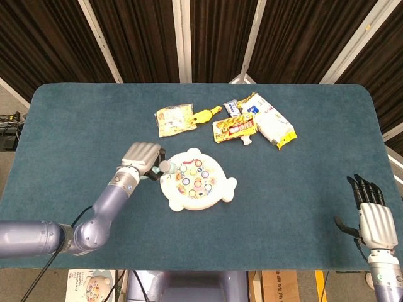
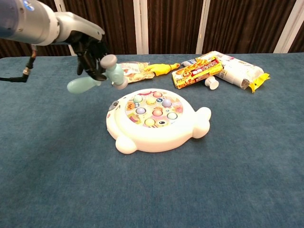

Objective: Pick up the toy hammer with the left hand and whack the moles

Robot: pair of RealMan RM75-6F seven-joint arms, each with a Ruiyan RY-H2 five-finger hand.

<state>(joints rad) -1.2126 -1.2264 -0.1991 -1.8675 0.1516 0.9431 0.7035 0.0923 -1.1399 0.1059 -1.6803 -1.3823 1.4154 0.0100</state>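
Note:
My left hand grips the pale green toy hammer by its handle, raised above the table to the left of the mole toy. The hammer's head points toward the white, round mole toy with several coloured moles on top. Hammer and toy are apart. My right hand is held open above the table's near right corner, holding nothing.
Behind the toy lie a yellow snack bag, a yellow squeaky toy, a red-and-yellow packet and a white packet. The blue cloth-covered table spreads out on all sides.

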